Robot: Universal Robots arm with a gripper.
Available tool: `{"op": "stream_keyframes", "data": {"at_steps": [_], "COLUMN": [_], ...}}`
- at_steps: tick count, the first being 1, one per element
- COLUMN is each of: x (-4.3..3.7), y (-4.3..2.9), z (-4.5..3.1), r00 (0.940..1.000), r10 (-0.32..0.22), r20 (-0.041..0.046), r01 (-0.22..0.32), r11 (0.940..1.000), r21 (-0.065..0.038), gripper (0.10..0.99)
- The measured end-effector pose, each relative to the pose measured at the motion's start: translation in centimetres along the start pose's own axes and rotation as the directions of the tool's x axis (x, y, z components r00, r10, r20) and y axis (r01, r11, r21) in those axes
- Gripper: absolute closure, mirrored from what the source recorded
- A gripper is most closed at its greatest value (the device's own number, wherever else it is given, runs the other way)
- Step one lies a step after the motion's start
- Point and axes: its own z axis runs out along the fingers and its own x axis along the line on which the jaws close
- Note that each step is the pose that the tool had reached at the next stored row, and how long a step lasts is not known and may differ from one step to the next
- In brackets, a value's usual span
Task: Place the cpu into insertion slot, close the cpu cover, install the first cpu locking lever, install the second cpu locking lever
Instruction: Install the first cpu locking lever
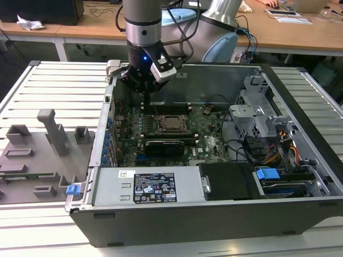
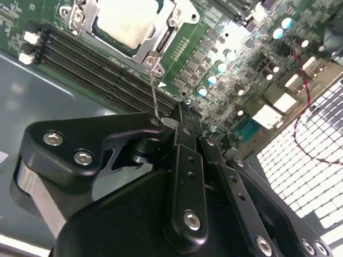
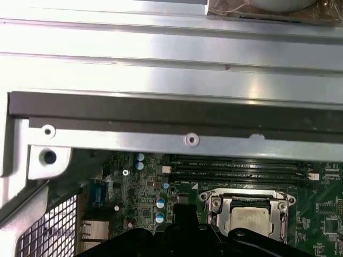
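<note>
The cpu lies in the insertion slot on the green board, its pale face showing through the window of the cpu cover, which lies flat over it. In the first wrist view the cpu and cover sit just beside my black fingers. My gripper is shut, its tips low over the board next to the socket's corner. A thin wire locking lever rises from that corner and its end meets the side of my fingertips; whether it is pinched I cannot tell. In the exterior view the gripper hangs left of the socket.
Long black memory slots run between the socket and the case's back wall. A power supply fills the case's front, a drive cage and cables the exterior view's right. A grey fixture lies outside on the left.
</note>
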Motion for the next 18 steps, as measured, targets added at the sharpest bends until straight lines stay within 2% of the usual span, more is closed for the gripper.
{"op": "stream_keyframes", "data": {"at_steps": [4,9,18], "x": [-0.61,-1.95,-2.28], "y": [0.04,0.02,0.00], "z": [0.07,0.15,0.23], "r00": [1.0000,1.0000,0.9999], "r10": [0.000,0.000,0.000], "r20": [-0.0025,-0.0090,-0.0103], "r01": [0.000,0.000,0.000], "r11": [1.0000,1.0000,1.0000], "r21": [-0.001,-0.001,0.000], "gripper": [0.980,0.980,0.980]}}
